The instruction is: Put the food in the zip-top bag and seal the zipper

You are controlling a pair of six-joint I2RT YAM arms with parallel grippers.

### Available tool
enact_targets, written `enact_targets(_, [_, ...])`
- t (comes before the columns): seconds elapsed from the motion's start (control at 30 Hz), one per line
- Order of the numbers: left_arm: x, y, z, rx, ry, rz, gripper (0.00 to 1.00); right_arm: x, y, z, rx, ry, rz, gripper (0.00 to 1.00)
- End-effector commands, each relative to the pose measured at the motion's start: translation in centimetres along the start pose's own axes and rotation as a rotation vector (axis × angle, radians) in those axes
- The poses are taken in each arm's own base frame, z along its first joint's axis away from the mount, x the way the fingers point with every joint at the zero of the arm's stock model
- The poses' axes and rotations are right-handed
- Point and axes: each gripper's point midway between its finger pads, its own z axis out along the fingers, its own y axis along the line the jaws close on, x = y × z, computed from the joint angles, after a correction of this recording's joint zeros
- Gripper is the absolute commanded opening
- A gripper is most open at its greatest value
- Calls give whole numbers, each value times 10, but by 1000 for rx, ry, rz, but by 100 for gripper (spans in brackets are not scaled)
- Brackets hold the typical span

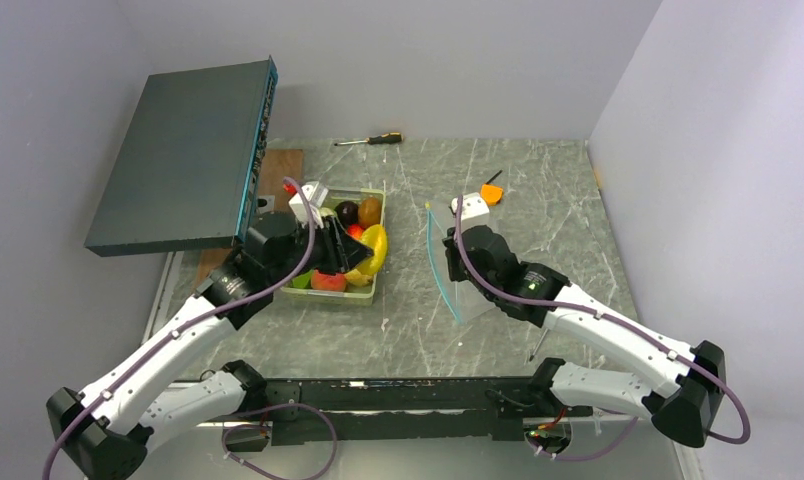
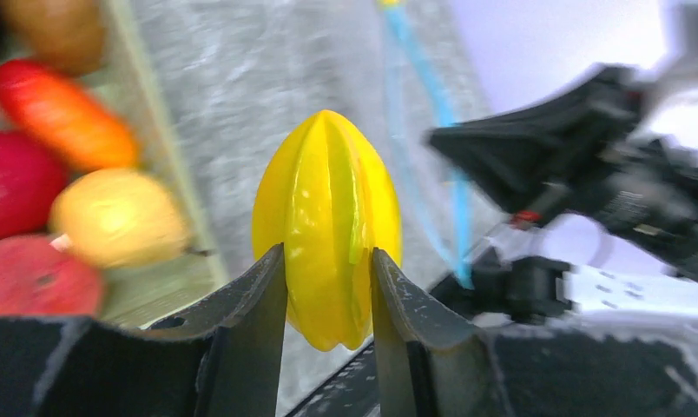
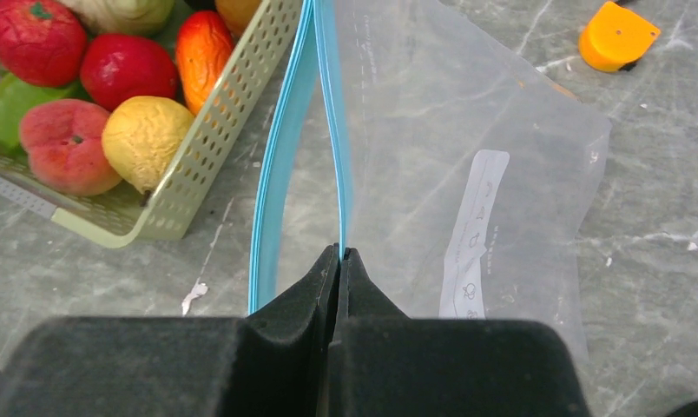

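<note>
Tray [image 3: 208, 148]: holds red, orange, yellow and green fruit [image 3: 124, 65].
Left gripper [image 2: 328, 261]: clamped on a yellow starfruit [image 2: 326, 200] at the tray's right edge.
Bag [image 3: 467, 130]: right of the tray, mouth parted.
Right gripper [image 3: 339, 254]: pinching one zipper strip [image 3: 335, 130].

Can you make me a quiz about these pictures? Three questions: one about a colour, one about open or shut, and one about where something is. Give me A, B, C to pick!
1. What colour is the fruit in the left gripper?
A yellow B purple C white

2. The zip-top bag has its mouth:
A zipped shut B open C taped over

3. Where is the screwdriver?
A inside the bag B on the floor C on the table by the far wall

Answers:
1 A, the ridged fruit pinched between the fingers is yellow.
2 B, the zipper strips gape apart, and the right gripper pinches one.
3 C, it lies alone near the back wall.
</note>
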Motion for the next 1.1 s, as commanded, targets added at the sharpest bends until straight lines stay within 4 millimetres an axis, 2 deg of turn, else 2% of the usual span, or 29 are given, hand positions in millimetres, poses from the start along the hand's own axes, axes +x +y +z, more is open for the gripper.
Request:
enact_targets(0.0, [-18,-87,-18,439,-55,-34,33,-17,19,-7,-114,-69,22,0])
enact_targets(0.1, [-19,-112,-17,548,-51,-38,33,-19,25,-10,-156,-79,27,0])
enact_targets(0.27, [-14,-125,7,627,-44,-97,32,-20,34,-15,-214,-92,36,0])
enact_targets(0.43, [9,-108,43,536,42,-185,27,-23,29,-19,-203,-114,54,0])
enact_targets(0.53, [24,-94,55,477,85,-222,24,-28,24,-23,-185,-143,73,0])
enact_targets(0.67, [38,-83,56,432,99,-230,25,-33,16,-28,-158,-176,94,0])
enact_targets(0.8, [43,-85,60,418,137,-227,26,-32,26,-28,-220,-184,94,0])
enact_targets(0.97, [41,-88,67,407,151,-238,27,-31,33,-28,-254,-172,83,0])
enact_targets(1.07, [37,-88,69,383,146,-242,33,-29,34,-28,-259,-169,83,0])
